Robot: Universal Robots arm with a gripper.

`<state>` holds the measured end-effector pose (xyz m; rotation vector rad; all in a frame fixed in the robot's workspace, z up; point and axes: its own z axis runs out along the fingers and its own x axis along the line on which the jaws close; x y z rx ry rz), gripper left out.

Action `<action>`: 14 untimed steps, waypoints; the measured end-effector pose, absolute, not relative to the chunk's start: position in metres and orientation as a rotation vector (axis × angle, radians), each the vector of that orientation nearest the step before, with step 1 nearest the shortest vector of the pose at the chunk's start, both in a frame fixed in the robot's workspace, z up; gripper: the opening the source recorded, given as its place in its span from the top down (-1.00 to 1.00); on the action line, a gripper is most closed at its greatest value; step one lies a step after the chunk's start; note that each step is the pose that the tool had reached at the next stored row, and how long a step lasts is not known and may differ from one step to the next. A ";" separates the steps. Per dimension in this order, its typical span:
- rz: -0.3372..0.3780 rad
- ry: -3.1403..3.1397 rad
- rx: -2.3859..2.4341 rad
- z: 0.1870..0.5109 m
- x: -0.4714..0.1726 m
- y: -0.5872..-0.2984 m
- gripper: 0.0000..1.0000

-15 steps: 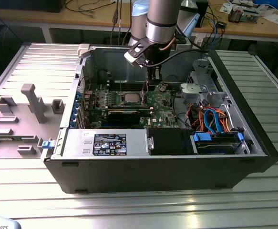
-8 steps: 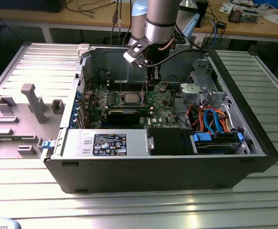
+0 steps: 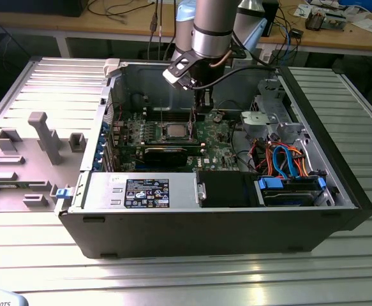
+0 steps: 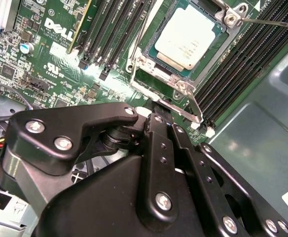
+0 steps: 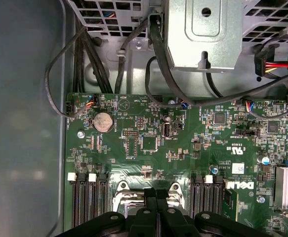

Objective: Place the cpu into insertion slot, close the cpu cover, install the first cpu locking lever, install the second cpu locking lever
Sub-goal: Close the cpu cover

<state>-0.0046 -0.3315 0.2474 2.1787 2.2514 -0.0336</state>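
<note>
Dull silver metal marks the cpu (image 4: pixel 188 37), which lies flat in the insertion slot (image 5: pixel 123 195) at the centre of the exterior view. The cpu cover (image 4: pixel 161 69) seems to be raised beside it. The gripper (image 4: pixel 151 111) has its fingers pressed together, with the tips right at the edge of the raised cover. They do not pinch it; whether they touch it is hidden. A lever wire (image 4: pixel 274 22) stands off at the opposite corner, apparently unlatched.

In my judgement the raised cover could slip off the narrow tips and snap back. A push off-line could drive the tips into the memory slots (image 4: pixel 247 64) or the green motherboard (image 5: pixel 148 143) beside them. If the cover is not fully flat, forcing the lever could load the chip unevenly and damage the contacts beneath.
</note>
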 end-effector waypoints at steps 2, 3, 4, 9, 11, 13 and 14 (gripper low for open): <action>-0.034 2.251 2.179 0.247 -0.005 -0.331 0.79; -0.034 2.251 2.179 0.247 -0.005 -0.331 0.79; -0.034 2.251 2.179 0.247 -0.005 -0.331 0.79; -0.034 2.251 2.179 0.247 -0.007 -0.331 0.79; -0.034 2.251 2.179 0.247 -0.007 -0.331 0.79; -0.034 2.251 2.179 0.247 -0.007 -0.331 0.79; -0.034 2.251 2.179 0.247 -0.007 -0.331 0.79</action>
